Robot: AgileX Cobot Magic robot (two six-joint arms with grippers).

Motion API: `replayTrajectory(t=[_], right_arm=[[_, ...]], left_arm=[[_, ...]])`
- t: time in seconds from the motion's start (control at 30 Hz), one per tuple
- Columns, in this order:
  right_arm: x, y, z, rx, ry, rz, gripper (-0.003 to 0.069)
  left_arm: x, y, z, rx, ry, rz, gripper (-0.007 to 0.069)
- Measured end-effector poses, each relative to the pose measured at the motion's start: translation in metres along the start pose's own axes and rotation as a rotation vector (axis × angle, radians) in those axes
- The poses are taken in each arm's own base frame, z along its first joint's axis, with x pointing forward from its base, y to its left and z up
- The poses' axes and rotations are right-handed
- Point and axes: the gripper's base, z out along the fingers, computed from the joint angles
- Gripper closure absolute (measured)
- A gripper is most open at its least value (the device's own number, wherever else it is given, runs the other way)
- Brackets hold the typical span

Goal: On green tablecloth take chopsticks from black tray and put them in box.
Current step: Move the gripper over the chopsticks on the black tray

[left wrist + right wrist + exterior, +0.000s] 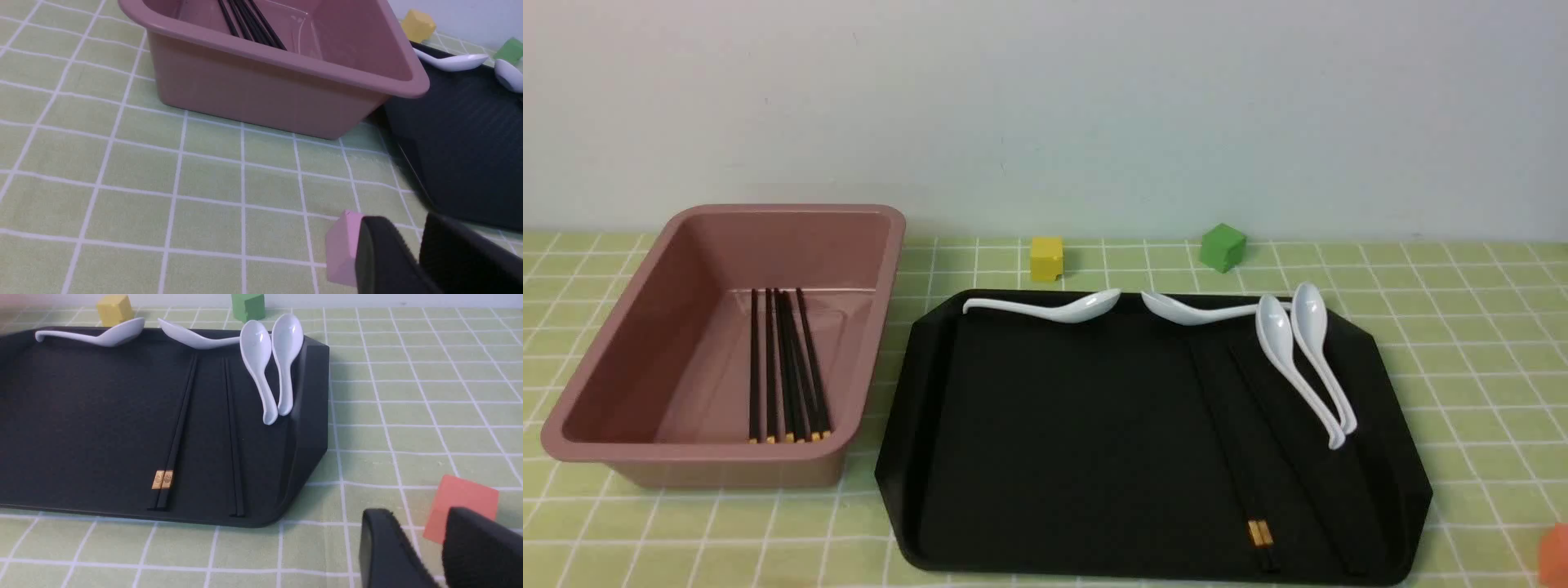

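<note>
Four white spoons point(1276, 331): two lie end to end at the far side, bowls facing, not touching. Two lie side by side on the right, handles nearer. Yellow cube point(1046, 258) and green cube point(1223, 247) sit behind them, well apart. Orange cube point(1556, 554) near right, cropped. Pink cube point(341, 253) shows in left wrist view only.

Staged tabletop test setup, lab-type. Evidence: bare pale wall point(1045, 98) behind; green tablecloth point(1462, 343) w/ white grid over bench; loose colour cubes around props: yellow cube point(1046, 258), green cube point(1223, 247), pink cube point(341, 253), orange-red cube point(461, 502); plastic tableware laid out on black tray point(1078, 425), pink box point(784, 211) alongside.
</note>
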Motion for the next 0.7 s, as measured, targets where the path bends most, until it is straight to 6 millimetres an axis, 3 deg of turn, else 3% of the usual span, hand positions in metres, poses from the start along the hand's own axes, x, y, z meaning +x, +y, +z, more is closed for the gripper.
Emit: replayTrajectory(t=[0.7], right_arm=[[0.0,0.0,0.0,0.0,0.0,0.0,0.0419]], left_arm=[[0.0,0.0,0.0,0.0,0.0,-0.001,0.0438]])
